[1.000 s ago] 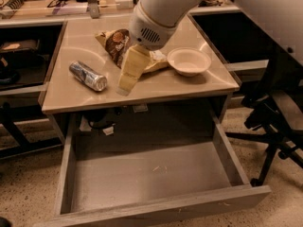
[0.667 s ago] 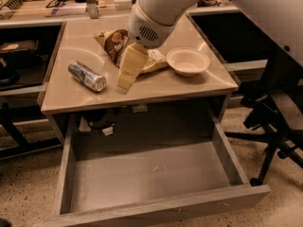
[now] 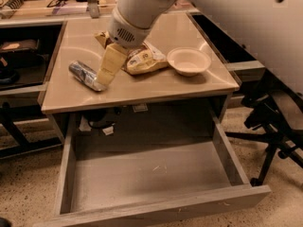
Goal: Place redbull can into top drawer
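The redbull can [image 3: 85, 74] lies on its side on the left part of the beige tabletop [image 3: 189, 86], silver with bluish panels. My gripper [image 3: 105, 77] hangs from the white arm just over the can's right end, its cream fingers [image 3: 110, 65] pointing down at it. The top drawer [image 3: 151, 178] of grey wood is pulled wide open below the tabletop, and its smooth bottom holds nothing.
A brown and cream snack bag [image 3: 142, 59] lies at the table's middle, partly behind the arm. A white bowl [image 3: 188, 60] stands to its right. A black chair base [image 3: 272, 126] stands on the floor at the right. Dark shelves are at the left.
My gripper has moved left, from beside the snack bag to just over the can's right end. The can, bag and bowl have not shifted on the table.
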{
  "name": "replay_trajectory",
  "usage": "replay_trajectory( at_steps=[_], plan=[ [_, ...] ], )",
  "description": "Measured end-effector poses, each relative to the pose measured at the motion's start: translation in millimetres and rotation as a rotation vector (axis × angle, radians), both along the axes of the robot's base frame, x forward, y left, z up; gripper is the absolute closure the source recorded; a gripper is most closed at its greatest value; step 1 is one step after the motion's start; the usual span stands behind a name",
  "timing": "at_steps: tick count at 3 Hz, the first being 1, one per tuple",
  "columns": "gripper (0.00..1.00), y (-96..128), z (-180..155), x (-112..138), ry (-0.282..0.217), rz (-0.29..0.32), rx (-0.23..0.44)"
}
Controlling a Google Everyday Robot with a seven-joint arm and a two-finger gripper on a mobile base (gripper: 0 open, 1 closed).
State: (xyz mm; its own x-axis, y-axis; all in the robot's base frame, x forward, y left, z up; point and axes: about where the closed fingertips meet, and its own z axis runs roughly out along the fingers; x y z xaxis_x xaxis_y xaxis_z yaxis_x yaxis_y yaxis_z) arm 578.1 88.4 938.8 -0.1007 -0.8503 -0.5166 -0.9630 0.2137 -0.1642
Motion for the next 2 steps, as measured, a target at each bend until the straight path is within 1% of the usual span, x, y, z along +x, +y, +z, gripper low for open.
replay_trajectory(
  at_steps=[1, 2],
  plan=[
    [0.0, 27.7, -16.3, 23.5, 0.041, -0.009, 0.011],
    [0.0, 27.8, -16.4, 23.5, 0.041, -0.009, 0.011]
  ],
)
